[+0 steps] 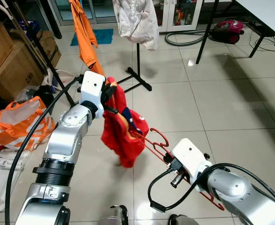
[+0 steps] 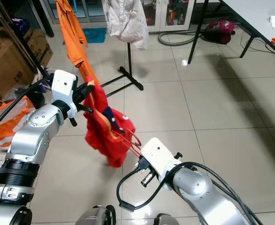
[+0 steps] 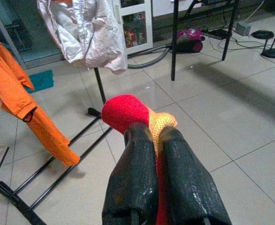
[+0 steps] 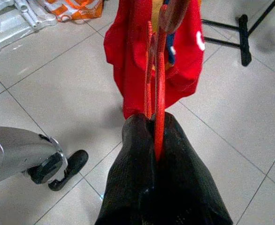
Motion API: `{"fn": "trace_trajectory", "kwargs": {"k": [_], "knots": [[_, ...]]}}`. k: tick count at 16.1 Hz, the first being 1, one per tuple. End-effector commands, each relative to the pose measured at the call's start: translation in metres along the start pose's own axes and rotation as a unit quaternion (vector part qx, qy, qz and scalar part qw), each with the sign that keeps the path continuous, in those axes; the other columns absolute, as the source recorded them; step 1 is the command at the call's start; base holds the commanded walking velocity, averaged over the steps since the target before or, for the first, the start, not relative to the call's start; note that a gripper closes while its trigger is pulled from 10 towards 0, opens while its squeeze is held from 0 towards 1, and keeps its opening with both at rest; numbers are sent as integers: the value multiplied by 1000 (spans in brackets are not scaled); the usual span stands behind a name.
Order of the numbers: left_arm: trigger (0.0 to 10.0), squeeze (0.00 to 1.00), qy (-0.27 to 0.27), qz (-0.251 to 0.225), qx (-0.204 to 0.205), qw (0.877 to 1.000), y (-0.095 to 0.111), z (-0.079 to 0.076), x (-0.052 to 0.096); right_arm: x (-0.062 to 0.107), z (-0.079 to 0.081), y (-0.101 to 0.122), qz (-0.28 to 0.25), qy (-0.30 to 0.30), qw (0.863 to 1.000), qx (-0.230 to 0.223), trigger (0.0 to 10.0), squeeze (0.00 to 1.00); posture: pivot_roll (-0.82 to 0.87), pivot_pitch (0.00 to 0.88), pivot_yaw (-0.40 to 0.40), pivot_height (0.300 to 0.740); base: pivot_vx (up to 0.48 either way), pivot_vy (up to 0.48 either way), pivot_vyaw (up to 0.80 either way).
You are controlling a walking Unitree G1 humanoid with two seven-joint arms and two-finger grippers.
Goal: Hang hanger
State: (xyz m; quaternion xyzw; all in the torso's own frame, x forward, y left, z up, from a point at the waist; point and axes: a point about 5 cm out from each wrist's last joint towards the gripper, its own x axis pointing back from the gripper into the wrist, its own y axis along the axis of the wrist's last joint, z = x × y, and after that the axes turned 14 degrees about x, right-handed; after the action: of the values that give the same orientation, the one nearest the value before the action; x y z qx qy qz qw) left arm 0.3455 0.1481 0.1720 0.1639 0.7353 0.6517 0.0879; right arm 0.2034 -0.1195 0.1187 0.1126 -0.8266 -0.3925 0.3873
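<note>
While our left hand (image 1: 110, 91) pinched the red garment (image 1: 121, 133) and our right hand (image 4: 156, 140) clamped the red hanger (image 1: 154, 143), hanging on the rack (image 1: 138, 70) remained undone.

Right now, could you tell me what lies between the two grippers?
In the left eye view, the red garment on the red hanger spans from the left gripper to the right gripper.

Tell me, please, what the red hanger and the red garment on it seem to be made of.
The red hanger looks like glossy moulded plastic: thin, smooth bars with a shine, pinched by the right gripper. The red garment looks like soft matte fabric, hanging in folds; where the left gripper pinches it, a knitted, ribbed texture shows. The exact fibre cannot be told.
</note>
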Motion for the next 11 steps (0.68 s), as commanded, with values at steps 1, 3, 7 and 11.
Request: {"fn": "trace_trajectory", "kwargs": {"k": [1,3,7,11], "knots": [[10000,0,-15,-32,-2,999,19,-6,-1,-3,4,0,6,5,1000,0,10000,0,-11,122,122,740,0,0,0],[10000,0,-23,-29,7,999,19,-11,-1,-6,6,1,10,0,1000,-4,10000,0,-2,128,130,740,0,0,0],[10000,0,-39,-21,18,999,16,-23,1,-11,0,1,25,-44,998,-23,10000,0,9,134,141,740,0,0,0],[10000,0,-38,-13,13,999,15,-24,1,-4,0,-1,42,-57,997,-39,10000,0,4,138,151,740,0,0,0]]}}
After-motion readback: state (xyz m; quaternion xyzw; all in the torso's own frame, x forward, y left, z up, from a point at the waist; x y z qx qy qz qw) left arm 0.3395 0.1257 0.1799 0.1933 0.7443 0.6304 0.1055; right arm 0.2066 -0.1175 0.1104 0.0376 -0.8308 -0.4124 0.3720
